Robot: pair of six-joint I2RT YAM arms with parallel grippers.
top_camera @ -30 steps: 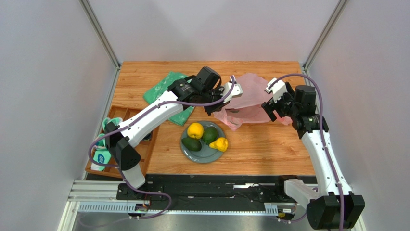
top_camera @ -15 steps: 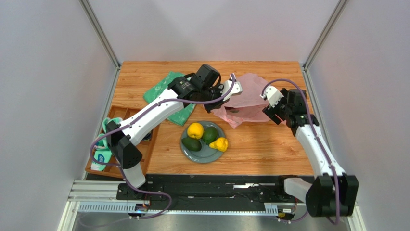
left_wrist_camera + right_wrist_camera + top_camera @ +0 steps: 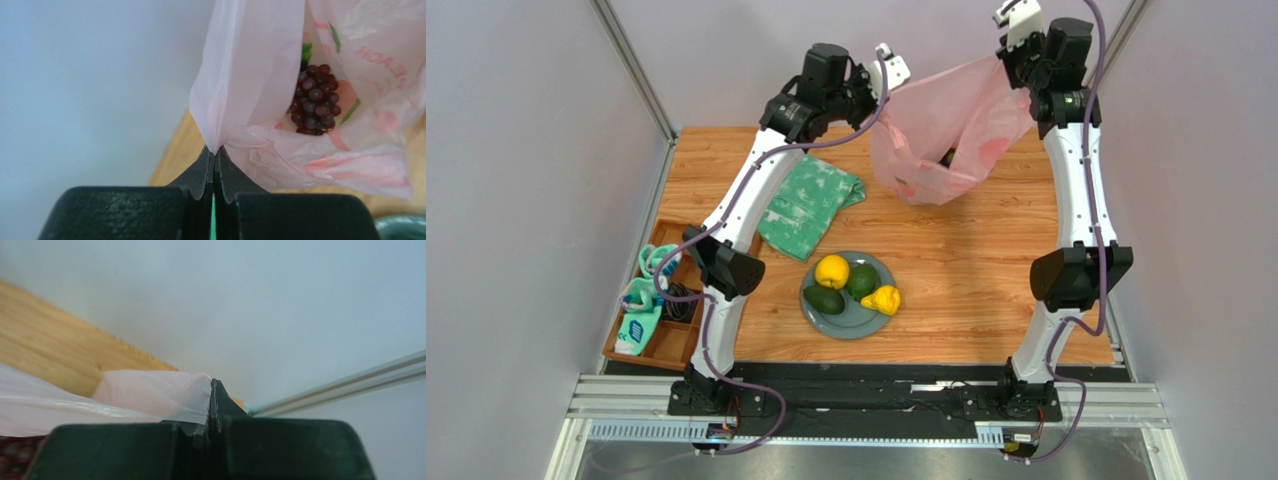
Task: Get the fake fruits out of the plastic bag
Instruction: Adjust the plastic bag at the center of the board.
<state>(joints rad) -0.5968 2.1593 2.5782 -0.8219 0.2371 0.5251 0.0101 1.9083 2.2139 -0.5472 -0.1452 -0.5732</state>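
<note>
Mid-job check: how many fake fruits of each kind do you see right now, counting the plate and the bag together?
green avocados: 2, on the plate
yellow-orange citrus: 1, on the plate
yellow lumpy fruit: 1, on the plate
grape bunch: 1, inside the pink bag
Total: 5

Bright, even light is cast from above, and only faint, soft shadows are seen on the table (image 3: pixel 986 290) below the plastic bag (image 3: pixel 941 135). In the left wrist view the grape bunch (image 3: pixel 314 100) inside the bag is rendered sharply; in the right wrist view the table beside the bag is blurred.
</note>
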